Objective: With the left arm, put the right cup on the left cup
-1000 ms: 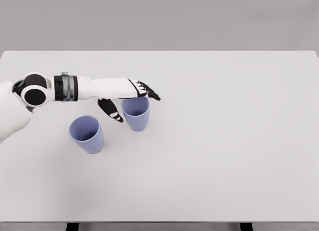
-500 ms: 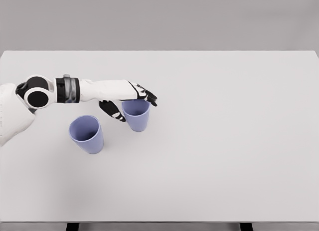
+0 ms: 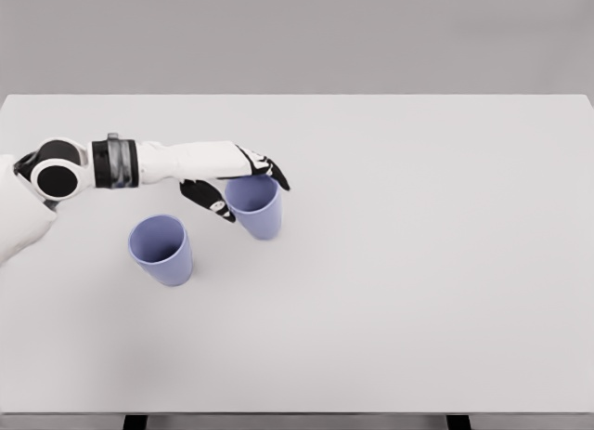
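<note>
Gripping the right cup (image 3: 256, 210) near its rim, the left hand (image 3: 234, 181) closes around it with thumb on the near side and fingers over the far rim; the cup appears tilted, just beside the left cup (image 3: 162, 250) on the bench (image 3: 418, 263). Risk: a shallow rim grasp could let it slip or swing into the left cup, toppling it. No brands, labels or writing are visible.

right cup: periwinkle-blue plastic tapered cup (image 3: 257, 210), open mouth up, tilted with base toward the right, near desk centre-left | left cup: same periwinkle-blue plastic tapered cup (image 3: 163, 251), upright, open, standing apart at lower left of it
</note>
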You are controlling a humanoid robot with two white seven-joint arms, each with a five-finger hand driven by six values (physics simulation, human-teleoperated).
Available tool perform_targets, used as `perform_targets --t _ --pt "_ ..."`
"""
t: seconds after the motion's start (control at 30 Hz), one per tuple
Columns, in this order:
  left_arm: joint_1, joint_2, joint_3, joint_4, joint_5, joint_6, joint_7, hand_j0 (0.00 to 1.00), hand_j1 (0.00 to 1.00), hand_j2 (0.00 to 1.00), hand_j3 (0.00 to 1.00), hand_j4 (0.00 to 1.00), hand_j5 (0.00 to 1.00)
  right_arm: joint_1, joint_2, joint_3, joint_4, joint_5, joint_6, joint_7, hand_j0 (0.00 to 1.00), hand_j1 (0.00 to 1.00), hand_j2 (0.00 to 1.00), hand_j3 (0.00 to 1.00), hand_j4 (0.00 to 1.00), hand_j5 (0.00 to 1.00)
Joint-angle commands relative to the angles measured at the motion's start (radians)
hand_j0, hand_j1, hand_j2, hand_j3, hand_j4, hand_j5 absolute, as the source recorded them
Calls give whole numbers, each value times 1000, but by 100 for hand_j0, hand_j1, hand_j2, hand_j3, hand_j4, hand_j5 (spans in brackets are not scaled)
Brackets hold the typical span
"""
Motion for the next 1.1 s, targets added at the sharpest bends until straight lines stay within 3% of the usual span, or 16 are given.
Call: perform_targets --t 0.0,0.2,0.43,0.53,0.67,1.07 --pt "0 35 3 -27 50 1 -1 61 61 61 61 61 61 0 0 0 0 0 0 0 100 100 100 100 100 100" --pt "-6 148 4 -129 168 1 -5 61 61 61 61 61 61 0 0 0 0 0 0 0 100 100 100 100 100 100" --pt "-11 273 44 -235 253 1 -8 60 60 60 60 60 60 0 0 0 0 0 0 0 100 100 100 100 100 100" --pt "-43 354 47 -281 302 1 -8 61 61 61 61 61 61 0 0 0 0 0 0 0 100 100 100 100 100 100" --pt "-72 420 47 -305 323 1 -8 61 61 61 61 61 61 0 0 0 0 0 0 0 100 100 100 100 100 100" --pt "-66 549 29 -348 330 1 -20 61 61 61 61 61 61 0 0 0 0 0 0 0 100 100 100 100 100 100"
